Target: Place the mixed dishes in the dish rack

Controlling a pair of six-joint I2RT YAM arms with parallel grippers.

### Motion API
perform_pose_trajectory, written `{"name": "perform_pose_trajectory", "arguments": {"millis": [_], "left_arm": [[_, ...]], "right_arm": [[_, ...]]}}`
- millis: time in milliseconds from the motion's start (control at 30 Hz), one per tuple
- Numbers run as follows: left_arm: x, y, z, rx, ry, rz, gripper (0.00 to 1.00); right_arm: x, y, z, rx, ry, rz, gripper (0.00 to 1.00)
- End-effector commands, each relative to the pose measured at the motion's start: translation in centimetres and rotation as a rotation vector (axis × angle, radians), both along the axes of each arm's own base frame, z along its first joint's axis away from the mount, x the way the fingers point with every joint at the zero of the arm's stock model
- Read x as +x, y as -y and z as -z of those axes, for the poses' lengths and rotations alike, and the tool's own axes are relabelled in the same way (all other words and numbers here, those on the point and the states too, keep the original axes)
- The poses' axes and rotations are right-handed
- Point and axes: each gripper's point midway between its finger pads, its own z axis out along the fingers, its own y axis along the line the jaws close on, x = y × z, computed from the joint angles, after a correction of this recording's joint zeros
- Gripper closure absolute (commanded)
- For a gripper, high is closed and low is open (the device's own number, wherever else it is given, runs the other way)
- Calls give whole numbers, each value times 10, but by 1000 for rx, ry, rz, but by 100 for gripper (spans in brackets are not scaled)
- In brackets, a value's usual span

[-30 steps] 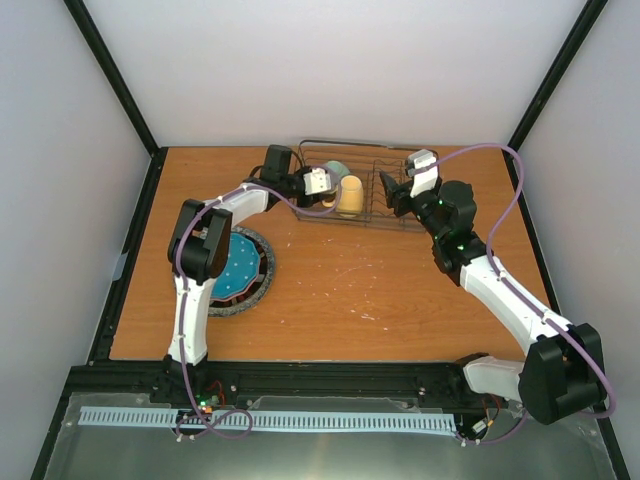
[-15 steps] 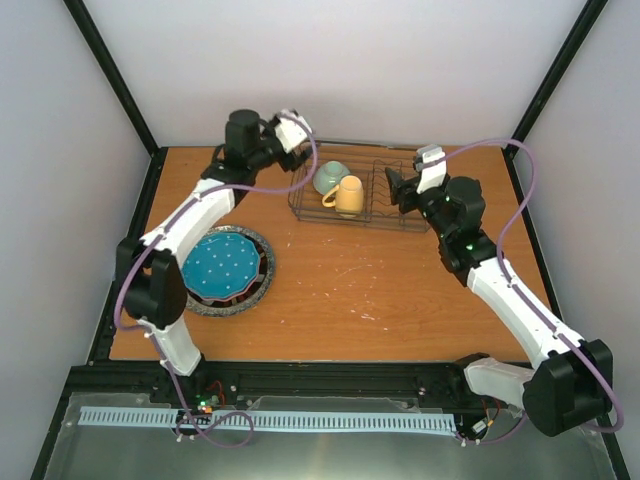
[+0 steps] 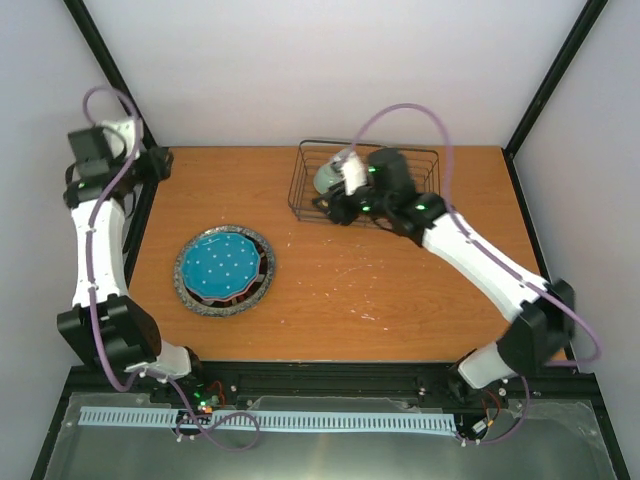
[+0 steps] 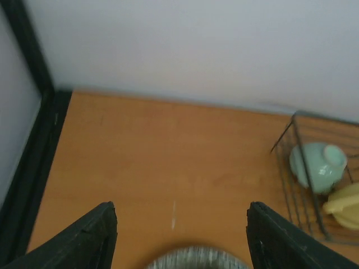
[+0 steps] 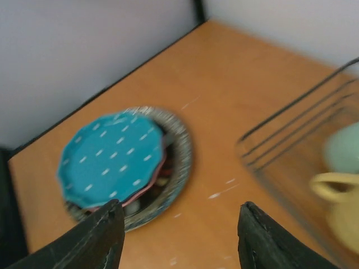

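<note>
Orange tabletop carries the dish rack at 12 o'clock, pale green bowl and yellow mug inside. Teal white-dotted plate lies at 9 o'clock, above the largest grey speckled plate. My left hand and right hand are both spread, empty.

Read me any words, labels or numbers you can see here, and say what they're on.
None: no readable text in any view. The teal plate bears only white dots, not writing; the mug, bowl and rack show no labels.

Wooden table (orange-brown) enclosed by plain white walls.
</note>
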Motion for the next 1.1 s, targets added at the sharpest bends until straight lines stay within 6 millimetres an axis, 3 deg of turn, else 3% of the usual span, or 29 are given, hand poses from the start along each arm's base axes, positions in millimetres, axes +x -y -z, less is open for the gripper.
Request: {"name": "perform_pose_trajectory", "arguments": {"millis": [0, 200, 267, 433, 700, 1067], "left_arm": [[-55, 3, 60, -284, -231, 16, 36], [-74, 0, 132, -305, -387, -16, 36], [-77, 0, 149, -308, -429, -18, 36], [-82, -25, 187, -218, -557, -134, 42], [-92, -49, 216, -80, -651, -195, 43], [-111, -21, 226, -4, -556, 22, 45]], "right_arm": [[-43, -44, 75, -142, -355, -163, 45], [-73, -74, 132, -290, -553, -253, 46], [-77, -80, 144, -304, -592, -260, 47], [-82, -97, 162, -282, -658, -299, 47], [-82, -121, 183, -284, -689, -355, 48], [-82, -128, 196, -278, -708, -391, 48]]}}
